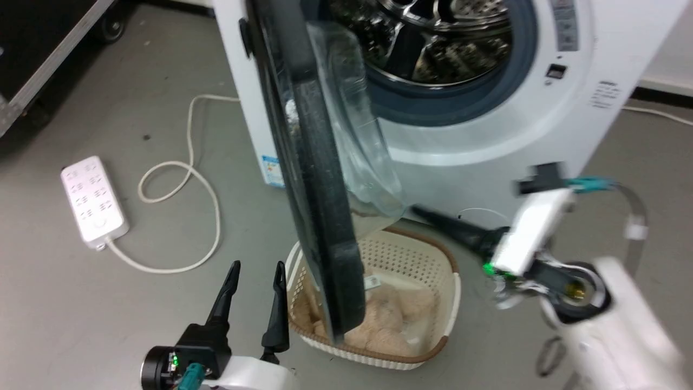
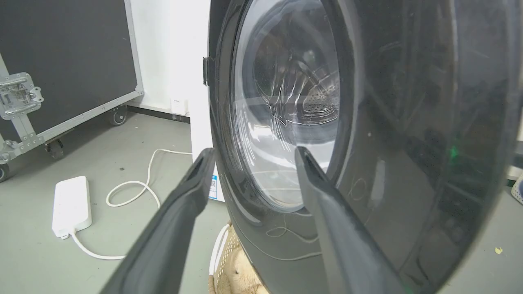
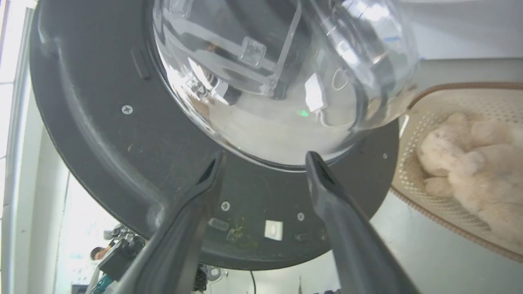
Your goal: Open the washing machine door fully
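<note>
Item 1: large round glossy black-rimmed washing machine door (image 1: 319,216) with a bulging clear glass bowl. It is standing swung out from the white front-loading washing machine (image 1: 487,162), seen nearly edge-on in the head view. It is hanging from the machine's left side, with the bowl facing back toward the opening. Its lower edge is showing in front of the basket.

Item 2: steel drum (image 1: 433,38) inside a grey rubber ring (image 1: 433,108), lying exposed.

Item 3: left gripper (image 1: 257,266). Its dark fingers are standing apart and gripping nothing. It is pointing at the door's outer face (image 2: 408,122), near it but not touching.

Item 4: right gripper (image 3: 265,156). Its fingers are standing apart with nothing between them. It is pointing at the door's inner side (image 3: 122,163), just below the glass bowl. Whether it is touching the door cannot be told.

Item 5: cream perforated plastic basket (image 1: 422,254) with a brown rim, sitting on the grey floor (image 1: 108,298) before the machine and holding a beige fluffy plush toy.

Item 6: white power strip (image 1: 92,200) with a looping white cable (image 1: 206,189), lying on the floor left of the machine.
</note>
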Motion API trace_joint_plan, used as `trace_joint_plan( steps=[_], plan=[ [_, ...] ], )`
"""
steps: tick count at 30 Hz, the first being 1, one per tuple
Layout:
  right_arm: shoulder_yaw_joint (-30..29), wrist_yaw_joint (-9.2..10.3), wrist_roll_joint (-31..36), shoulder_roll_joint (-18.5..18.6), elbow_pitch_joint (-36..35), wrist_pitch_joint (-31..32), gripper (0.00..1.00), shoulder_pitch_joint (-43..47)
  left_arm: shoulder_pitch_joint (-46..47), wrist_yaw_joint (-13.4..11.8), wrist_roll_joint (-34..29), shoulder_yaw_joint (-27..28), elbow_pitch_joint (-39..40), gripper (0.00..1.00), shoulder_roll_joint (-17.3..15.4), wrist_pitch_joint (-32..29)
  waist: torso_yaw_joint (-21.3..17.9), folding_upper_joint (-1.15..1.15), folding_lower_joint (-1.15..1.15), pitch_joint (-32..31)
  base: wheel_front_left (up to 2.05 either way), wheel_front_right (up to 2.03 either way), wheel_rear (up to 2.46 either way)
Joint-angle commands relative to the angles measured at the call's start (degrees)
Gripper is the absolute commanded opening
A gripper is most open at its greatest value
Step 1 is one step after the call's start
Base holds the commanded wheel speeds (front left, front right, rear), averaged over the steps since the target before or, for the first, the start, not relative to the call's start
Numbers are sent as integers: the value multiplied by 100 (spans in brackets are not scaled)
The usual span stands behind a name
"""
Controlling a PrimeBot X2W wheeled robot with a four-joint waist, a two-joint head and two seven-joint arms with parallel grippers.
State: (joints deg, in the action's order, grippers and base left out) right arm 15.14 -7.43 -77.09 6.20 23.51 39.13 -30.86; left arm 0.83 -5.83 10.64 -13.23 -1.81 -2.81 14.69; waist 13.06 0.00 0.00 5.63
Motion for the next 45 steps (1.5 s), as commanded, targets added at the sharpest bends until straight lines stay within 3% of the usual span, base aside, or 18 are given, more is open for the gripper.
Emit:
trace_joint_plan(
  steps=[1,9,14,20,25,28,35,41,42,43,45],
  plan=[
    [-127,-6,249,203,-229,-326,100,229,-69,57,18,67,-27,100,-11,30,-132,0,0,-106,0,0,0],
    [36,-6,2492,1105,-1626,-2591,100,973,-137,227,68,445,-116,100,-163,30,-682,0,0,-308,0,0,0],
    [-75,-6,4106,1402,-1852,-3840,100,1498,-218,317,88,583,-139,100,-266,30,-920,0,0,-430,0,0,0],
    [-667,-6,5564,1012,-2100,-4754,100,2255,-378,426,122,652,-57,100,-337,30,-1096,0,0,-485,0,0,0],
    [-1353,-6,6436,286,-2331,-5064,100,2924,-442,480,139,665,-55,100,-329,30,-1119,0,0,-531,0,0,0],
    [-1665,-6,6573,-129,-2425,-5102,100,3266,-477,498,177,698,-41,100,-308,30,-1127,0,0,-528,0,0,0],
    [-1720,-6,7133,-297,-2481,-5177,100,3630,-486,598,200,685,-96,100,-264,30,-1120,0,0,-535,0,0,0],
    [-1665,-6,7219,-325,-2457,-5175,100,3687,-481,573,74,727,-56,100,-237,30,-1129,0,0,-575,0,0,0],
    [-1657,-6,7217,-327,-2452,-5170,100,3685,-485,569,65,734,-49,70,-227,30,-1129,0,0,-574,0,0,0],
    [-1649,-6,7198,-328,-2447,-5168,100,3679,-485,569,58,737,-41,0,-217,30,-1129,0,0,-573,0,0,0],
    [-1646,-6,7085,-330,-2434,-5169,100,3668,-479,559,-9,744,-4,0,-210,30,-1128,0,0,-574,0,0,0]
  ],
)
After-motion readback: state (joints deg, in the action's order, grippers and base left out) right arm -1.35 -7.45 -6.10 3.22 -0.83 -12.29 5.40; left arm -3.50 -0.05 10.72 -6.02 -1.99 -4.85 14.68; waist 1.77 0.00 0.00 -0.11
